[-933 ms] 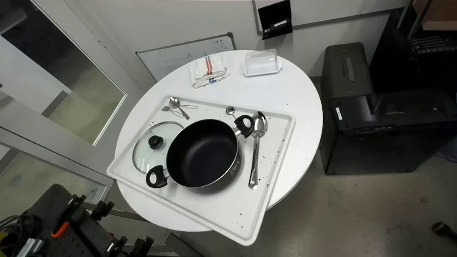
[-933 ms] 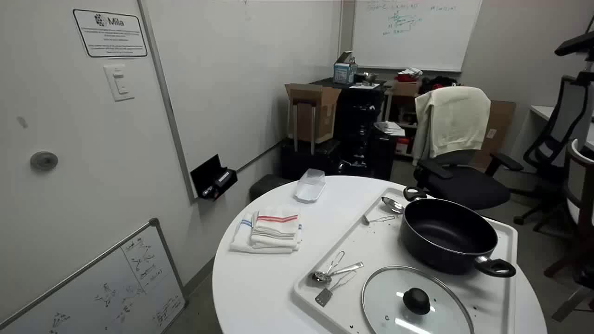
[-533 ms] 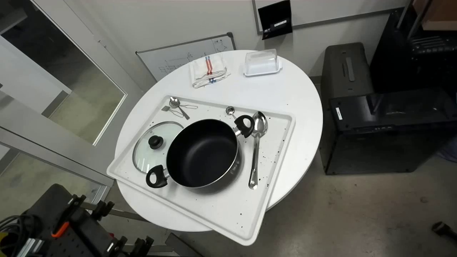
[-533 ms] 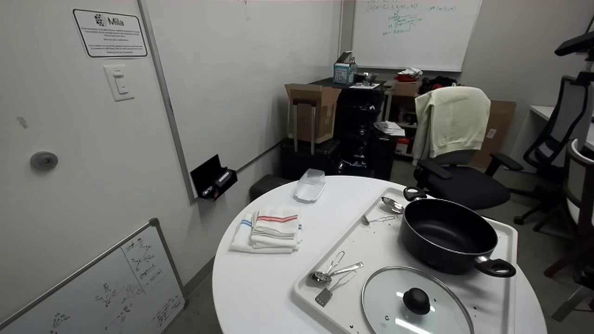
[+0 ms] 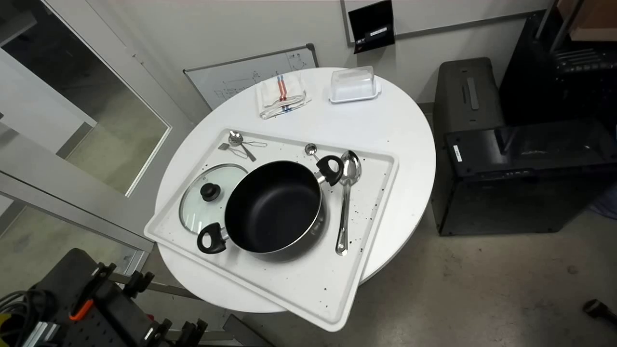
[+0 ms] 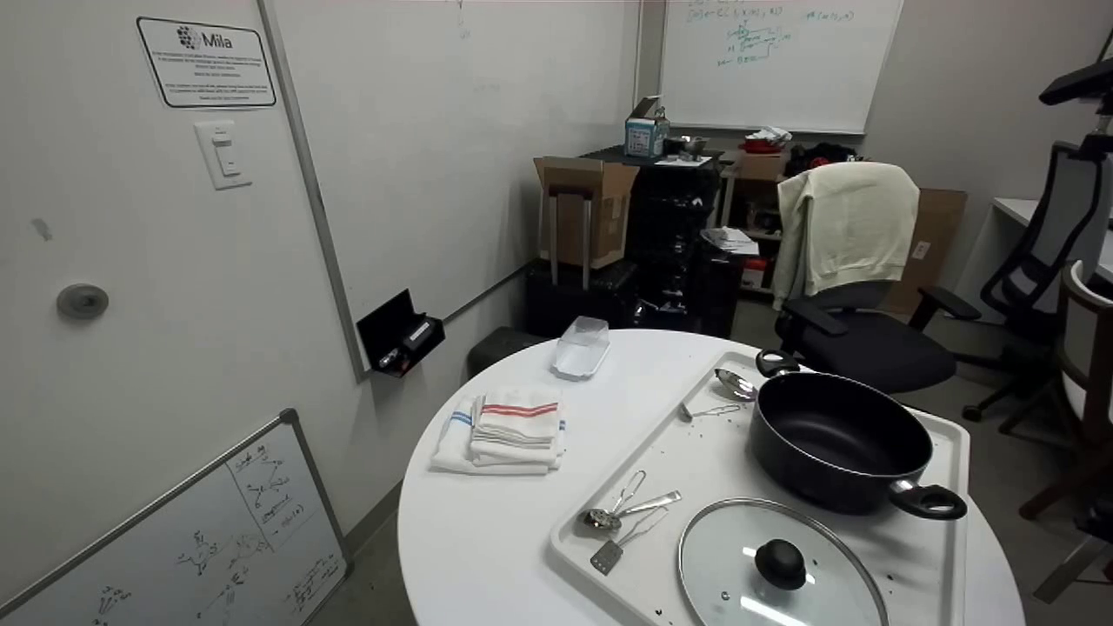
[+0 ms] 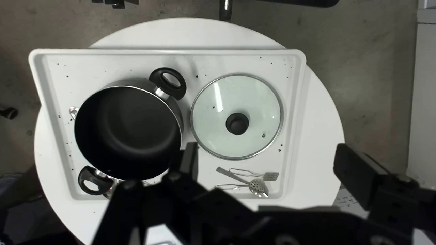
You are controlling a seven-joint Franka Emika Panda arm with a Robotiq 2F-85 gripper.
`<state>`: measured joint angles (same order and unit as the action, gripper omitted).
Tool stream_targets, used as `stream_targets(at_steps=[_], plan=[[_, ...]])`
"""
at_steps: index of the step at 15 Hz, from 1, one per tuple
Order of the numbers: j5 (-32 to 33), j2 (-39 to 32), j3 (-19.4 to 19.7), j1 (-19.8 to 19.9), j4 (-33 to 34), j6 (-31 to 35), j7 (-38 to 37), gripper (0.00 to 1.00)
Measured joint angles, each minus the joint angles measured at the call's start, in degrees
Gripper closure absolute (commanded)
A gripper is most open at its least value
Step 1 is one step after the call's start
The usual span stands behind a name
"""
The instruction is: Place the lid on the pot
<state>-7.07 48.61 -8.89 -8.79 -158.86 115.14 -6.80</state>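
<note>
1. Lid (image 7: 235, 102): flat on the tray (image 7: 170, 52), knob (image 7: 237, 124) up, just beside the pot (image 7: 129, 132). Wrist view shows a narrow gap between them. Not on yet.
2. Pot: upright on the same tray, mouth uncovered, ready to take the lid.
3. Gripper (image 7: 265, 153): fingers wide apart, nothing between them. No sign of it in the exterior views, so height over the lid is hard to judge.
4. Step in hand, my read: go for the knob. It looks off the finger midline, toward the pot, so recentre first. Narrow the opening before dropping, else the pot-side finger (image 7: 191, 156) may clip the pot wall. Straight down, squeeze firmly, stay off the glass; knob looks smooth and could slip.
5. After that: lift level, get above the pot rim, carry across, line up the edges, lower gently, let go.
6. Small utensils (image 7: 258, 188) lie near the lid; avoid sweeping them. Large spoon (image 5: 343, 212) sits across the pot from the lid, shouldn't matter.
7. Text: wall sign (image 6: 207, 63) reads "Mila", lines below too small. Leaning whiteboard (image 6: 209, 539) and wall whiteboard (image 6: 774, 65): handwriting, illegible. White sticker (image 5: 457, 153): can't read. No legible brand on pot or lid.
</note>
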Motion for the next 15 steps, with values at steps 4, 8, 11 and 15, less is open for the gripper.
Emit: stream_targets(at_steps=[4,8,11,15], plan=[[0.1,-5.3,-0.3,1.1,0.7,4.9,-0.4,0.0],[0.9,-14.1,-2.0,2.8,1.8,14.2,-3.2,0.0],[2.9,-21.8,-3.5,4.1,3.9,19.7,-6.2,0.0],[8.0,-33.0,-4.7,5.5,8.4,24.0,-10.8,0.0]])
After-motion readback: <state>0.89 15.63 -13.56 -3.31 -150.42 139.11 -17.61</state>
